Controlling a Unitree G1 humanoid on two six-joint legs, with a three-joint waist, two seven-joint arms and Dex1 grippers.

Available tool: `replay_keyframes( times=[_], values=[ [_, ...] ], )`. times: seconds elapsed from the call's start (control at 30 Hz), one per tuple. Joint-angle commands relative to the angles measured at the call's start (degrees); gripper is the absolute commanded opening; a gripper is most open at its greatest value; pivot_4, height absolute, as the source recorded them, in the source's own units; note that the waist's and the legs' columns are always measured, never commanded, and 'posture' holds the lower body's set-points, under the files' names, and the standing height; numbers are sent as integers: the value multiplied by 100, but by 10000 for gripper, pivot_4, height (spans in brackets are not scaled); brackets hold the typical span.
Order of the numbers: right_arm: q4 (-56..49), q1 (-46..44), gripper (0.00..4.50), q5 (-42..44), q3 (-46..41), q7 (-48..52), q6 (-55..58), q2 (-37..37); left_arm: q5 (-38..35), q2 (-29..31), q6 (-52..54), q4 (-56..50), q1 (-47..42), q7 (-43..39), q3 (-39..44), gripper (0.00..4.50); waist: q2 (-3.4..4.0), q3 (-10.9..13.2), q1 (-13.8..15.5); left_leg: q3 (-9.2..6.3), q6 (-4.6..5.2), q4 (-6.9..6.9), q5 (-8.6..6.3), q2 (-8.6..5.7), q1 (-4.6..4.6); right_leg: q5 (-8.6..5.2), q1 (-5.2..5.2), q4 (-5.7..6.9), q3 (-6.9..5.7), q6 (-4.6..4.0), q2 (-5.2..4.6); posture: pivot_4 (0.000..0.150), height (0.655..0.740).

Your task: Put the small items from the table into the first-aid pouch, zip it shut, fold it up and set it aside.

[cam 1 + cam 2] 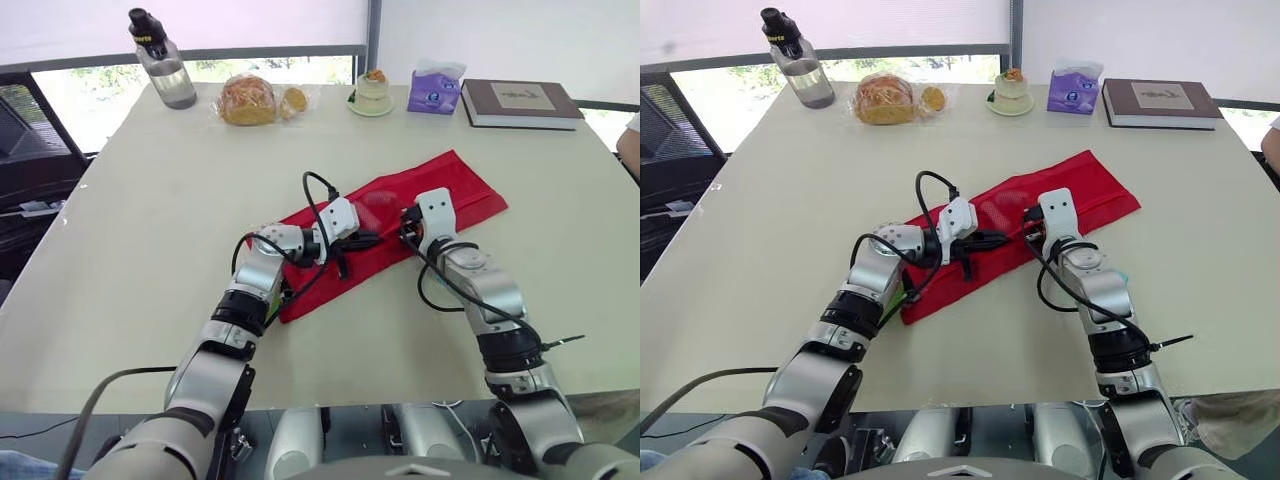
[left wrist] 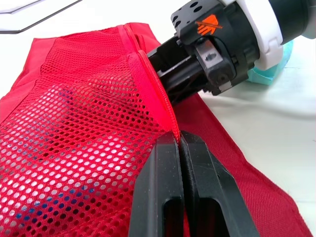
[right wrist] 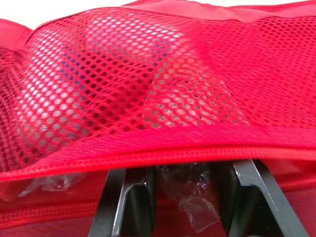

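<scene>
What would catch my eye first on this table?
The bright red mesh pouch mid-table, with both grippers at it: the left gripper pinches its zipper edge, the right gripper sits open at the opening. Along the far edge stand a water bottle, wrapped bread, tissues and a book.

Place: office or mtg rm, prob.
Furniture: big pale table (image 1: 150,250), shared-desk type.
Windows: wide window (image 1: 90,100) w/ white roller blind (image 1: 250,20).
Tabletop bits: book (image 1: 520,102), tissue pack (image 1: 435,90), water bottle (image 1: 165,65), bagged bread (image 1: 248,100), small cake (image 1: 372,92).
</scene>
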Motion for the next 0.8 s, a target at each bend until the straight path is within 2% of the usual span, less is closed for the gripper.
replay_keyframes(
  times=[0.03,0.13,0.17,0.5,0.63,0.77,0.8],
  values=[
    [-319,-15,27927,113,106,285,-166,20,-110,-4,-38,-174,-25,-49,-1,0,0,0,0,0,0,0,0,0,0,0,0,0,0,0,0,1500,7400],
    [-538,147,43075,146,103,392,-93,-61,-106,0,-37,-151,-21,-5,17,0,0,0,11,-3,0,-1,0,0,1,0,0,1,-3,0,0,1500,7400],
    [-655,218,44105,156,94,435,-48,-119,-111,4,-34,-149,-13,10,26,0,0,0,8,-3,0,0,0,0,0,0,0,1,-2,0,-1,1500,7400],
    [-2105,918,44105,652,-203,1113,757,-998,-155,68,-48,-5,-63,63,103,0,0,0,11,-2,0,0,0,0,1,-1,1,1,-1,1,-1,1500,7400],
    [-2057,969,33672,553,-218,1133,648,-1291,-140,76,-85,86,-109,53,72,0,0,0,2,-1,0,0,0,-1,3,-1,1,0,-1,2,0,1500,7400],
    [-1752,860,17602,335,-133,930,480,-1297,-136,64,-121,157,-167,44,55,0,0,0,1,-1,0,0,0,1,4,-2,0,1,0,3,7,1500,7400],
    [-1666,835,11716,269,-76,895,389,-1284,-138,61,-119,158,-174,46,54,0,0,0,5,-2,0,0,0,1,4,-2,0,1,-1,3,7,1500,7400]
  ],
)
